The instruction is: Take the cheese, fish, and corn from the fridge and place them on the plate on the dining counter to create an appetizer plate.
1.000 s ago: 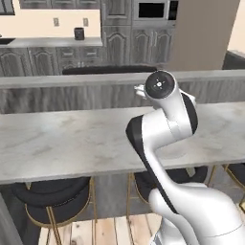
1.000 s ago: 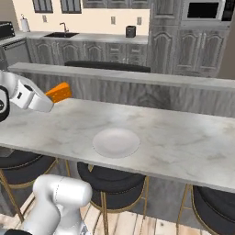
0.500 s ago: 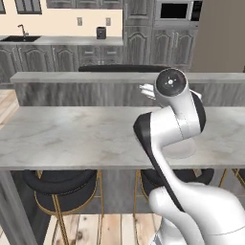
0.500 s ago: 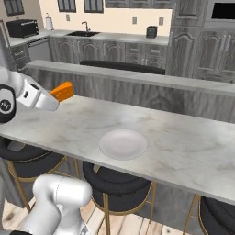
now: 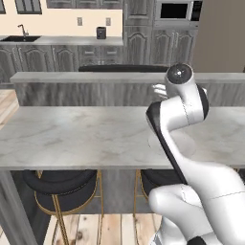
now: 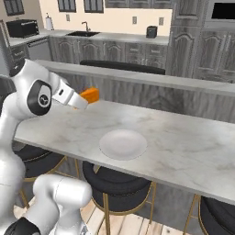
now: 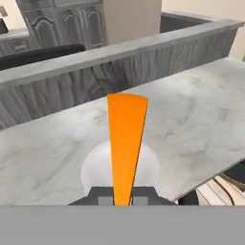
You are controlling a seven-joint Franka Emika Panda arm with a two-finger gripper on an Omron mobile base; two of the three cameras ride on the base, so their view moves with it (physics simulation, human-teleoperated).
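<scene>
Cheese (image 6: 90, 95), an orange wedge, is pinched between the jaws of the gripper (image 7: 122, 197), which are pressed tight against its narrow end; in the hand view the wedge (image 7: 125, 143) points away from the fingers and widens toward its far end. The arm holds it in the air above the dining counter (image 6: 183, 137), off to the side of the plate (image 6: 123, 143) rather than over it in the right base view. The plate lies flat on the marbled top, near its front edge, and peeks out behind the arm in the left base view (image 5: 184, 143). Black stools (image 6: 119, 188) stand under the counter.
</scene>
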